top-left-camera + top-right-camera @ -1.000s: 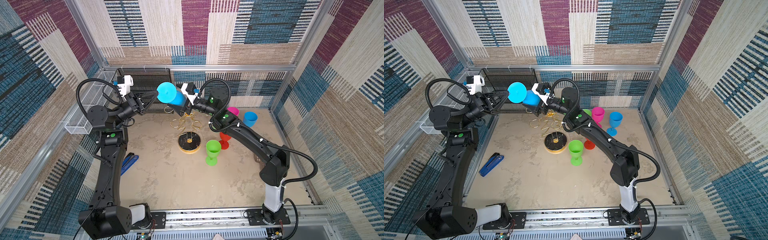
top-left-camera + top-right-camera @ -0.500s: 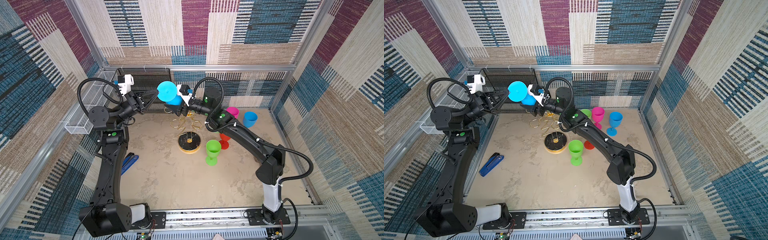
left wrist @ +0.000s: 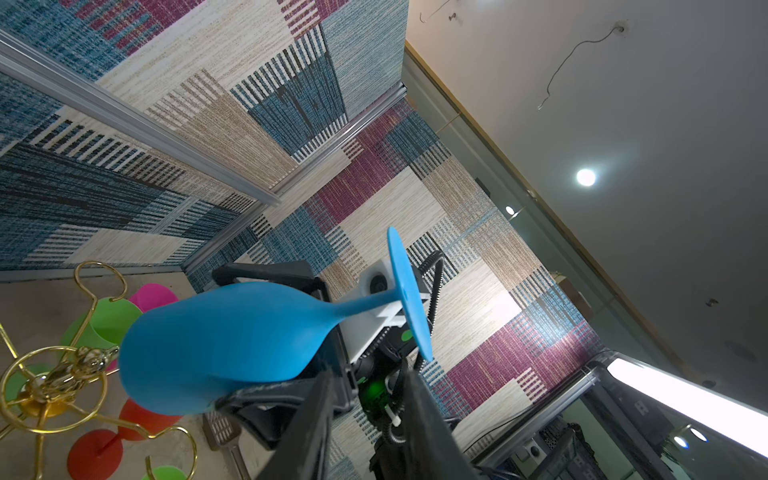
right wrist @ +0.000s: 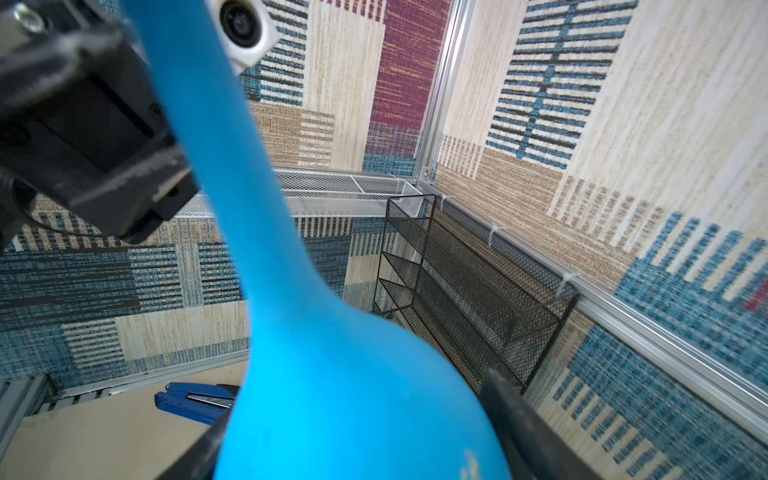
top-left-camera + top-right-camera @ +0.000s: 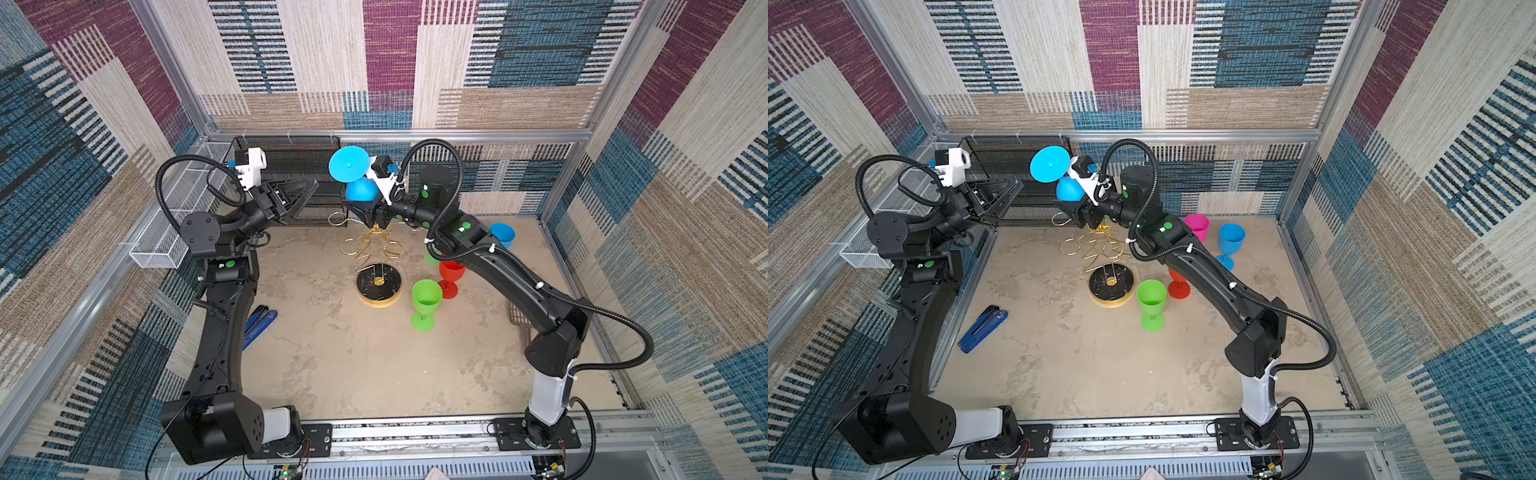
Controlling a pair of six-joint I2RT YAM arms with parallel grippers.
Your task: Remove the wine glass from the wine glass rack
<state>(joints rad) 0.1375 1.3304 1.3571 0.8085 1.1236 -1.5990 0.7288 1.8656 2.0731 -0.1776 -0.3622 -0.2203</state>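
The blue wine glass (image 5: 360, 190) (image 5: 1068, 189) is held up in the air, foot uppermost, just above and behind the top of the gold wine glass rack (image 5: 371, 246) (image 5: 1100, 245). My right gripper (image 5: 362, 204) (image 4: 357, 449) is shut on its bowl (image 4: 353, 395), with a finger on each side. My left gripper (image 5: 311, 188) (image 3: 374, 419) stands open to the left of the glass with nothing between its fingers; the stem (image 3: 365, 303) lies clear of it. In the left wrist view the bowl (image 3: 224, 345) is apart from the rack's loops (image 3: 54, 374).
A green glass (image 5: 426, 299), a red glass (image 5: 453, 272), a blue one (image 5: 502, 236) and a pink one (image 5: 1197, 226) stand right of the rack's black base (image 5: 379, 286). Black mesh shelf (image 5: 299, 164) at the back, white mesh basket (image 5: 174, 224) on the left wall, blue stapler (image 5: 259, 322) by the left arm.
My right gripper has moved in and shut on the bowl. My left gripper has opened and let go of the stem.
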